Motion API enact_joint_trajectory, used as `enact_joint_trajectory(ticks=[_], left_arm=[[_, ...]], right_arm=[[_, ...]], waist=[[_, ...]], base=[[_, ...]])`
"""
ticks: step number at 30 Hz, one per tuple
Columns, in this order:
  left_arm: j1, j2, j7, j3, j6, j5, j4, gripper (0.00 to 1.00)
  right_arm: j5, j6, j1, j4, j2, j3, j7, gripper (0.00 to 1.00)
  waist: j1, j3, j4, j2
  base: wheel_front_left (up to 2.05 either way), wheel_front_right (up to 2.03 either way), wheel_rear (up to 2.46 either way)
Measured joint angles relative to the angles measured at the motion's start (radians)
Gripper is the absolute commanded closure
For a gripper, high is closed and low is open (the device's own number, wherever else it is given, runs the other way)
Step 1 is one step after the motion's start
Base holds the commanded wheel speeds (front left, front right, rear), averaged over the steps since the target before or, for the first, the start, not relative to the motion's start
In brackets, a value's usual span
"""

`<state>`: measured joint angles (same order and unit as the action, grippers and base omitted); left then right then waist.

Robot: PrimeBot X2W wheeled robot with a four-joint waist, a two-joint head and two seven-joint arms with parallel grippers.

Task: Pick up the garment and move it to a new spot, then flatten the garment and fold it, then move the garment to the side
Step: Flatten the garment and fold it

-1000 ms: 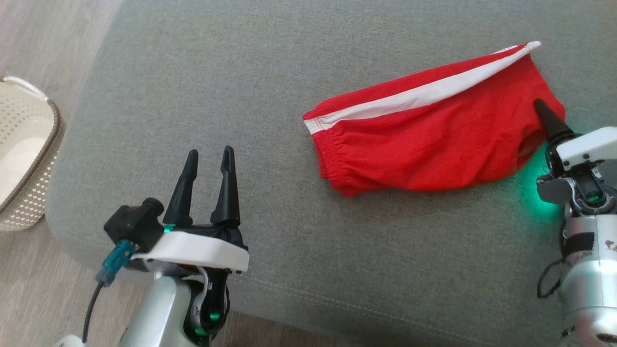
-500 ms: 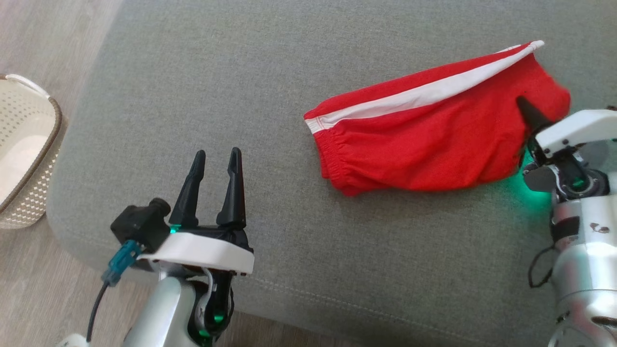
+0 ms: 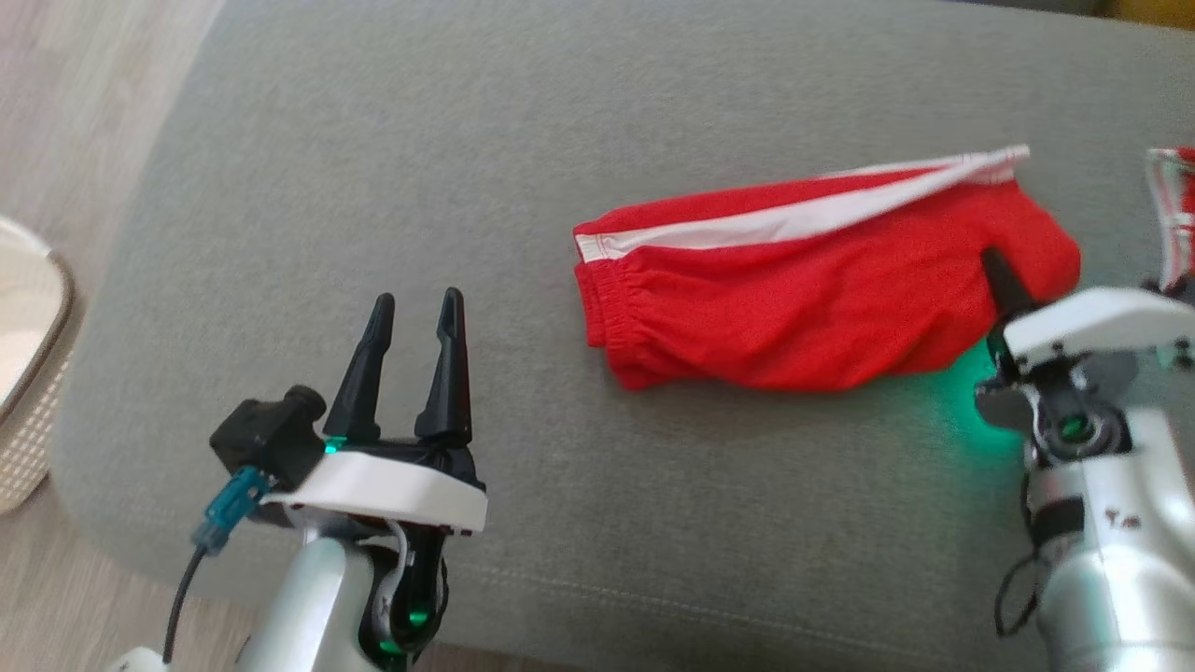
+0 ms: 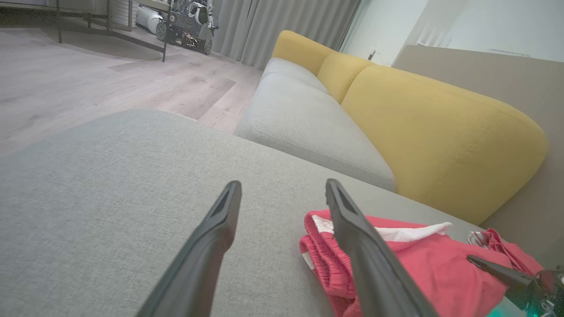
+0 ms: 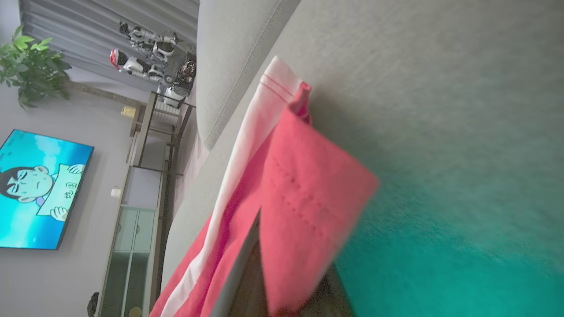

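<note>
Newly closed, the fingers [image 3: 1004, 285] of the right gripper [image 3: 997, 271] stand together on the leg-hem end of the garment [image 3: 794, 299]. A second ago they stood wide apart at that same end. In the right wrist view a fold of red cloth sits clamped between them, its stitched hem corner standing a little off the grey fabric below.

Outward from the grip, the garment is a pair of red shorts with a white stripe [image 3: 803, 213] along its far edge. It lies lengthwise across the right half of the grey seat cushion [image 3: 467, 187], and its gathered waistband [image 3: 607, 317] points toward the robot's left. The whole head view has shifted between the pictures, so the garment's different place in it shows a camera move, not a carry.

The left gripper [image 3: 415, 308] hovers near the cushion's front edge, fingers apart as before and holding nothing, well apart from the waistband. A woven basket [image 3: 28, 373] stands on the floor past the cushion's left side. A second red-and-white cloth [image 3: 1172, 205] lies at the far right.

Reading: the grasp for the first step looks made. The lift and carry to a new spot are not yet done, and flattening, folding and setting aside remain. A one-ended pinch may let the shorts trail or slip.
</note>
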<state>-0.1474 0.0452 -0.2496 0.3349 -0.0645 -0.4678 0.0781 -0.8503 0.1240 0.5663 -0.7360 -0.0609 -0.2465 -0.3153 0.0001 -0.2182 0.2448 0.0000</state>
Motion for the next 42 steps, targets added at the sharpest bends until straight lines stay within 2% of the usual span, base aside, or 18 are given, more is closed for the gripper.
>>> enact_joint_trajectory(ticks=[9, 13, 17, 24, 27, 34, 42], left_arm=[[0.024, 0.000, 0.000, -0.016, 0.004, 0.017, 0.010, 0.00], [0.025, 0.000, 0.000, -0.016, 0.005, 0.017, 0.013, 0.00], [0.040, 0.000, 0.000, -0.018, 0.005, 0.017, 0.014, 0.00], [0.065, 0.001, 0.000, -0.016, 0.012, 0.017, 0.022, 0.00], [0.065, 0.001, 0.000, -0.016, 0.013, 0.017, 0.023, 0.00], [0.081, 0.001, 0.000, -0.025, 0.013, 0.017, 0.025, 0.00], [0.107, 0.001, 0.000, -0.029, 0.013, 0.017, 0.030, 0.00]], right_arm=[[-0.108, 0.000, -0.134, 0.041, 0.004, 0.024, 0.119, 1.00], [-0.119, 0.000, -0.174, 0.036, 0.008, -0.009, 0.176, 1.00], [-0.137, 0.000, -0.189, 0.024, 0.008, -0.007, 0.187, 1.00], [-0.045, 0.000, -0.183, 0.007, 0.010, -0.003, 0.241, 1.00], [-0.048, 0.000, -0.171, 0.016, 0.009, 0.014, 0.246, 1.00], [-0.077, 0.000, -0.168, 0.124, 0.009, 0.151, 0.272, 1.00], [-0.137, 0.000, -0.207, 0.244, 0.009, 0.395, 0.271, 1.00]], waist=[[0.0000, 0.058, -0.090, 0.0000], [0.0000, 0.083, -0.112, 0.0000], [0.0000, 0.103, -0.122, 0.0000], [0.0000, 0.120, -0.107, 0.0000], [0.0000, 0.128, -0.093, 0.0000], [0.0000, 0.160, -0.066, 0.0000], [-0.0001, 0.179, -0.044, 0.0000]], base=[[0.00, 0.00, 0.00], [0.00, 0.00, 0.00], [0.00, 0.00, 0.00], [0.00, 0.00, 0.00], [0.00, 0.00, 0.00], [0.00, 0.00, 0.00], [0.00, 0.00, 0.00]])
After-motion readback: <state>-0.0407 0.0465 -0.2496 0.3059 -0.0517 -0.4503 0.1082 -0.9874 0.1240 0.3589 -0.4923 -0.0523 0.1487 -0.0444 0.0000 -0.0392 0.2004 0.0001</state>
